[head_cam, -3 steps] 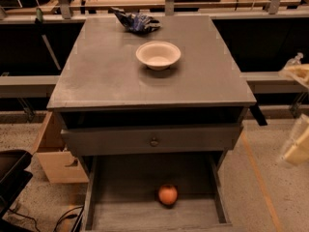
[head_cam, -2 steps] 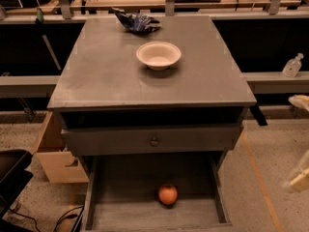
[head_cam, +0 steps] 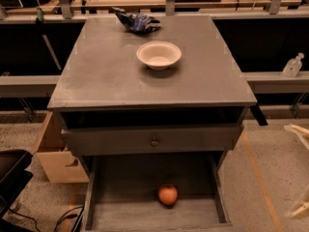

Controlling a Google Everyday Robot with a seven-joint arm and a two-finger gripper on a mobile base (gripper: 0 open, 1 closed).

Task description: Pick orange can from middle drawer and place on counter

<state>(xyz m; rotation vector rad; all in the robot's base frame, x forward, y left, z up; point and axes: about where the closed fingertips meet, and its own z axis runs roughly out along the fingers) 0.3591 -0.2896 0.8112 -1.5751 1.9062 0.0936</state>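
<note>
The orange can (head_cam: 167, 195), a small round orange ball, lies on the floor of the open drawer (head_cam: 125, 211), near its middle. The drawer is pulled out at the bottom of the grey cabinet. The counter (head_cam: 111, 66) is the cabinet's flat grey top. My gripper (head_cam: 300, 170) is at the far right edge of the camera view, well right of the drawer and apart from the can. Its pale fingers (head_cam: 297, 129) stand wide apart, open and empty, and are partly cut off by the edge.
A white bowl (head_cam: 159, 55) sits on the counter, with a crumpled blue bag (head_cam: 137, 21) at its back edge. The drawer front with a round knob (head_cam: 154, 141) is shut above the open drawer. A cardboard box (head_cam: 58, 163) and a black chair (head_cam: 12, 173) stand to the left. A sanitizer bottle (head_cam: 292, 65) stands at the right.
The gripper's fingers have dropped lower and further toward the right edge. The can, bowl and drawer have not moved.
</note>
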